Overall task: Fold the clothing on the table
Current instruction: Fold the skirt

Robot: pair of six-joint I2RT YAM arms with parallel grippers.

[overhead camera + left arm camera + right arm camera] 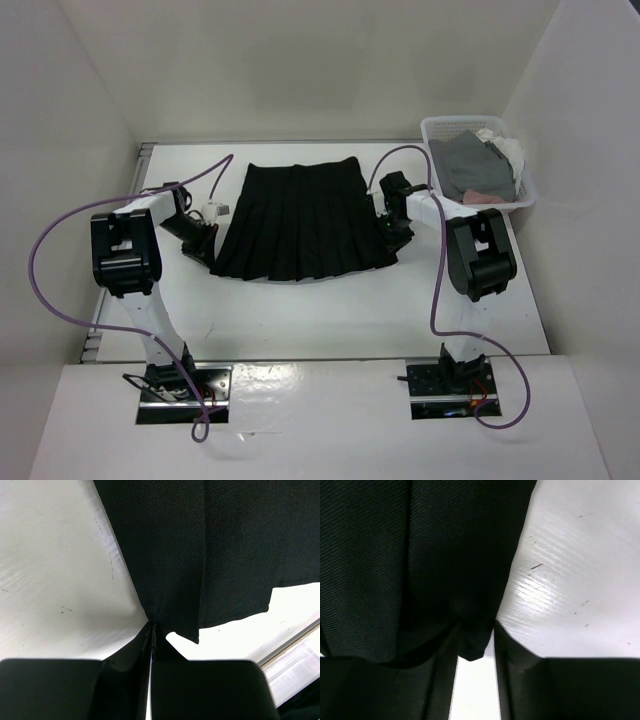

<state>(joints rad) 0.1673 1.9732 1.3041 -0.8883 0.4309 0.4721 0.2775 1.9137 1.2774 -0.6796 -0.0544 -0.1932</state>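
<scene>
I am pinching the skirt's (300, 220) seven-o'clock hem corner tight in my left gripper (151, 627) while my right gripper (475, 632) is sitting jaws apart around the five-o'clock corner, so I am risking a lopsided lift dragging the skirt askew from the middle of the table (330, 315).

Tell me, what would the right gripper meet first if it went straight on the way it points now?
The black pleated skirt: a corner of its hem lies between the fingers of the right gripper, so it would probably push into the cloth at once.
</scene>
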